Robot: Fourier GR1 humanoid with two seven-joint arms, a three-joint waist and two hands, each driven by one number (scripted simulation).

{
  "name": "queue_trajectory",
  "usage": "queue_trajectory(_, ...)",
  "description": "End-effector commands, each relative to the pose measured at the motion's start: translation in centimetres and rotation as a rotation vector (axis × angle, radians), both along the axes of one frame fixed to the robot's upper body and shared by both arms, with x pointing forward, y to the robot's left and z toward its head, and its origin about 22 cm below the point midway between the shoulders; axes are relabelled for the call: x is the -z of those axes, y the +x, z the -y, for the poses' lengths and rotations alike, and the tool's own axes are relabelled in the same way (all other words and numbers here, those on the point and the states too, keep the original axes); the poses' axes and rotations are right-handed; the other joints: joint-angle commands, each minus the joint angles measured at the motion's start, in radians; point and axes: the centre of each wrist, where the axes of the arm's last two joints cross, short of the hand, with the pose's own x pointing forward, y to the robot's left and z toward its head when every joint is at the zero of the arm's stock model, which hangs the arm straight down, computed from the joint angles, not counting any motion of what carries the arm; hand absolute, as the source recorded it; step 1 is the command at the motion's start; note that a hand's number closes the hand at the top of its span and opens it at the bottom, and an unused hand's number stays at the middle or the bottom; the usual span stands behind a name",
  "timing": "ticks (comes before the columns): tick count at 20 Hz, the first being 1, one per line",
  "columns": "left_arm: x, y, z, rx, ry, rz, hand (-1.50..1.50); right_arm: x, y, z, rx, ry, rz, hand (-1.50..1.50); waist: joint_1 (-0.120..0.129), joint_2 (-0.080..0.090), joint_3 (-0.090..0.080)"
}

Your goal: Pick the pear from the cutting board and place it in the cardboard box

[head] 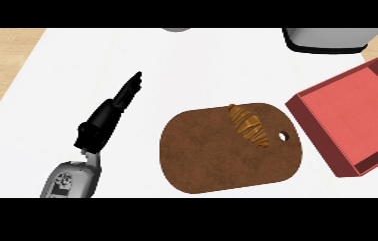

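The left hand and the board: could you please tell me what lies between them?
Nothing does: the head view shows only bare white counter between the left hand and the board.

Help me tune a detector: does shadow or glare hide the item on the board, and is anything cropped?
Head view: even light, no glare, no clear shadows; the striped tan item shows whole but contrasts little with the brown board; head view's right edge crops the red box.
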Motion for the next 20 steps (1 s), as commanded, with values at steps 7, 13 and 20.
queue_trajectory(7, 0.6, -0.4, -0.1, -0.001, -0.008, 0.000, 0.00, 5.6, 4.5, -1.7, 0.048, 0.124, -0.305, -1.50, 0.003, 0.001, 0.000)
queue_trajectory(13, -1.5, 0.5, 0.5, 0.014, -0.006, -0.015, 0.00, 8.7, 4.1, 0.1, -0.026, 0.351, -0.258, -1.50, -0.005, 0.001, 0.002)
queue_trajectory(20, -0.2, -0.1, 0.5, 0.005, 0.002, 0.011, 0.00, 5.7, 3.7, 3.2, -0.036, 0.787, -0.169, -1.50, -0.005, 0.001, 0.003)
